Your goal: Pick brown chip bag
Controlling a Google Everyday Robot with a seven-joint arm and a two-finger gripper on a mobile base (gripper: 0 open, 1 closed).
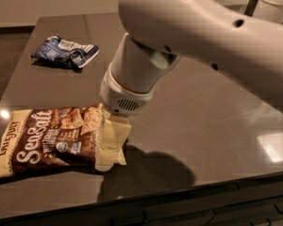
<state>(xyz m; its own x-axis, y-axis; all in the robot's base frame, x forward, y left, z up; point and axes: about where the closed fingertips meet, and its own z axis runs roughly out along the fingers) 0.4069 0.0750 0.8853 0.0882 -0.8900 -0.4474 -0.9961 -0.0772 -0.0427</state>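
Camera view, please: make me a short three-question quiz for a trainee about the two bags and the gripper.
1. True or false: the blue-and-white bag lies farther back on the table than the brown chip bag.
2. Where is the gripper? A: at the brown chip bag's picture-right end. B: over the blue-and-white bag. C: beyond the table's edge.
3. Fill in: the large white lettering on the brown chip bag reads ____.

Key: 1 true. 2 A. 3 Sea Salt.
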